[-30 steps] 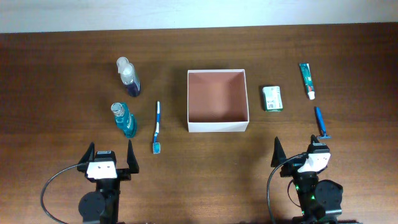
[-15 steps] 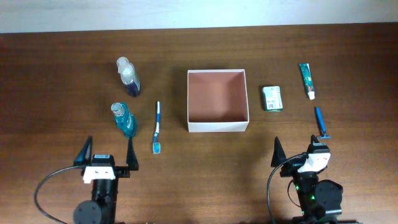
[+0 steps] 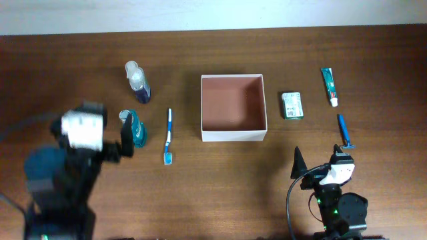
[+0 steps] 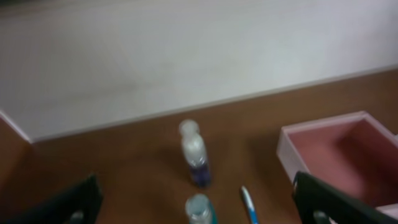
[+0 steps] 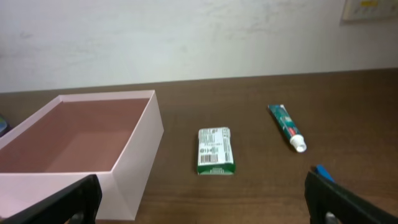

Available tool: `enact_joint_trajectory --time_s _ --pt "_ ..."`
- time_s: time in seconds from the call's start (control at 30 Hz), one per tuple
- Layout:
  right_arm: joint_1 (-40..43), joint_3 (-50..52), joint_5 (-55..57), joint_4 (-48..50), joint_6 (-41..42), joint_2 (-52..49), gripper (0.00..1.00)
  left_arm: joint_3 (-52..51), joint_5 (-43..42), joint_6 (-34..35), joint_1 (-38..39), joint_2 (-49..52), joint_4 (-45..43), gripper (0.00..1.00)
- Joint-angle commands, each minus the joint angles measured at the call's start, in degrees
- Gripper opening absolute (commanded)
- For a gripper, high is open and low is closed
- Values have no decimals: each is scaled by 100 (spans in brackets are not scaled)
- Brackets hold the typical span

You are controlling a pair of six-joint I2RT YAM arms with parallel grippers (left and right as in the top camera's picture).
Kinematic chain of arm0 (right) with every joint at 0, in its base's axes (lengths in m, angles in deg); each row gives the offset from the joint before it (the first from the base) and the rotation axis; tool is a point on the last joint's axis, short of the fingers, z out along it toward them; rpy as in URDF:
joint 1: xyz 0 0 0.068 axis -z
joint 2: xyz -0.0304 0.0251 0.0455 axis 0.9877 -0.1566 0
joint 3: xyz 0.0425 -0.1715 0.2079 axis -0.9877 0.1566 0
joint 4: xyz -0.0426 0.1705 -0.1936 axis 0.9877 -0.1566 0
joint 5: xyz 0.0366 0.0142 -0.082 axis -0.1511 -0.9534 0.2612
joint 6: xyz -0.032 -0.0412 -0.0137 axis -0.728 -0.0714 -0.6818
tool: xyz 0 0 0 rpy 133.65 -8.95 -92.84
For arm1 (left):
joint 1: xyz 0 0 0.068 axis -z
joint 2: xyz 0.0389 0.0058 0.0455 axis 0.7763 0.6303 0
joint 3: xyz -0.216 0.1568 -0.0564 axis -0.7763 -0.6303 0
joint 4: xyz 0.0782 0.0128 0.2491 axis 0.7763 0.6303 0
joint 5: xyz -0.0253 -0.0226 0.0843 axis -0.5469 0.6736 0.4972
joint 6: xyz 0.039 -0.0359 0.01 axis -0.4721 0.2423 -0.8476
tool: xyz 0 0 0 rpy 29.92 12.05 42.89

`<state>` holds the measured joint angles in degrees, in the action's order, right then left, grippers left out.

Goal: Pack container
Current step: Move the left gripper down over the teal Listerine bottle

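The container is a square white-walled box with a reddish-brown inside at the table's middle. It is empty. It also shows in the left wrist view and the right wrist view. My left gripper is raised and blurred, open and empty, just left of a teal bottle. In its wrist view the left gripper frames the teal bottle and a blue toothbrush. My right gripper is open and empty near the front edge, and in its wrist view it faces a green soap packet.
A clear bottle with purple liquid stands behind the teal one. The toothbrush lies left of the box. Right of the box lie the soap packet, a toothpaste tube and a blue razor.
My left arm has lifted off its rest and swung up and left toward the teal bottle. The right arm and all objects have not moved.
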<state>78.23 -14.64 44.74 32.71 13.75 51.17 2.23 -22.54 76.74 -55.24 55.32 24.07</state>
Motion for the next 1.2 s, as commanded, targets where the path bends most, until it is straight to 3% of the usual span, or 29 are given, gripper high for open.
enact_joint_trajectory --time_s 0.0,0.17,0.33,0.47,0.83,1.17 --pt "26 50 -55 4 -39 57 99 938 -463 -90 -35 855 411 99" --pt "26 50 -55 4 -39 59 99 1899 -181 85 -35 1943 1207 99" --pt "26 50 -52 2 -39 59 99 3051 15 79 -35 3469 2704 99" --pt "26 50 -52 4 -37 59 99 3348 -195 81 -35 4358 3027 99" --pt "26 50 -52 4 -37 59 99 3344 -247 81 -35 5316 3410 99" --pt "26 50 -55 4 -39 57 99 3342 -179 262 -35 5497 4087 99"
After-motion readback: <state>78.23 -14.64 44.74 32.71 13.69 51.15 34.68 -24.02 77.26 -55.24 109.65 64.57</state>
